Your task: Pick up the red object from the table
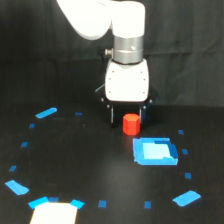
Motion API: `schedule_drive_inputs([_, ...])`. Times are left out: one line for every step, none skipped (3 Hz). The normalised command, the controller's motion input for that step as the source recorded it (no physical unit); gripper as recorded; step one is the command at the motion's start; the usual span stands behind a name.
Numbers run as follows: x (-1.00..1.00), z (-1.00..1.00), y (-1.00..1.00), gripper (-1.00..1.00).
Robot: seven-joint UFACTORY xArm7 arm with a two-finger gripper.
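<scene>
Jaws (127,116) of the xArm6 hang low over the black table (90,165), dark fingers dropping from the white gripper body (127,81); how far apart they stand can't be told, since the fingers merge w/ the dark background. The red object (131,124), a short red-orange cylinder, stands upright just below and in front of the jaws, its top overlapping the gripper's lower edge; whether it is gripped or only sits on the table can't be told. Just beside it, toward the exterior view's right and nearer the camera, lies a large blue square patch (155,152). Small blue tape marks (46,113) ring the scene. A pale rectangular shape (54,213) shows at the bottom edge.
</scene>
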Motion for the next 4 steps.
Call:
schedule_drive_inputs([1.0, -0.65, 0.15, 1.0])
schedule_drive_inputs([-0.05, -0.45, -0.6, 1.0])
schedule_drive_inputs([-0.7, -0.34, -0.26, 1.0])
schedule_drive_inputs([-1.0, -0.72, -0.64, 1.0])
